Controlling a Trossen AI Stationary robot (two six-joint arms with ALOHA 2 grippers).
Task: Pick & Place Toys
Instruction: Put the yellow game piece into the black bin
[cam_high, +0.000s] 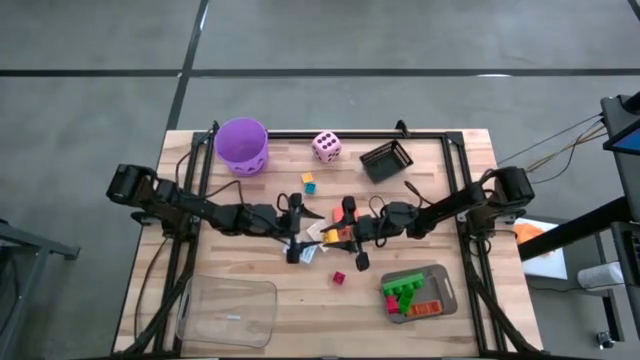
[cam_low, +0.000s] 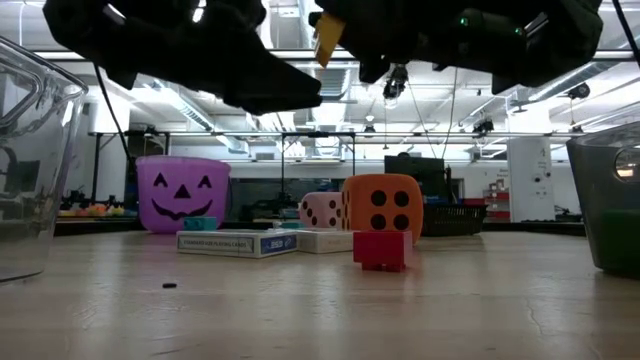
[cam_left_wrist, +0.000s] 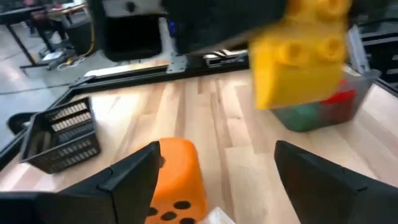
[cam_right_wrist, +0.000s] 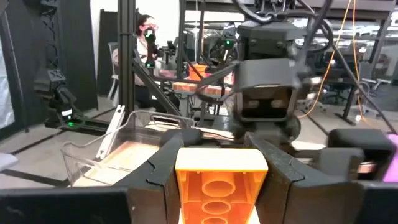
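My right gripper (cam_right_wrist: 221, 180) is shut on a yellow brick (cam_high: 330, 236), held high above the table's middle (cam_low: 328, 35). My left gripper (cam_left_wrist: 214, 171) is open and empty, facing the brick (cam_left_wrist: 298, 53) from the left at about the same height. Below them an orange dotted die (cam_low: 382, 205) rests on the table, with two white-blue card packs (cam_low: 235, 243) and a small red brick (cam_low: 380, 250) nearby. A pink die (cam_high: 326, 146) sits at the far edge. Two small bricks (cam_high: 309, 182) lie left of centre. My right gripper pinches the yellow brick by two opposite sides (cam_right_wrist: 183, 180) between its two fingers (cam_right_wrist: 163, 177). The fingers come about level from the table's right. The brick's hollow underside faces my wrist and its studs (cam_left_wrist: 311, 46) face the left gripper. It is lifted clear of the table.
A purple bucket (cam_high: 241, 145) stands at the far left and a black basket (cam_high: 387, 160) at the far right. A grey tray (cam_high: 448, 290) with green and red bricks lies near right. A clear bin (cam_high: 228, 310) lies near left. A person shows in the room behind (cam_right_wrist: 147, 31).
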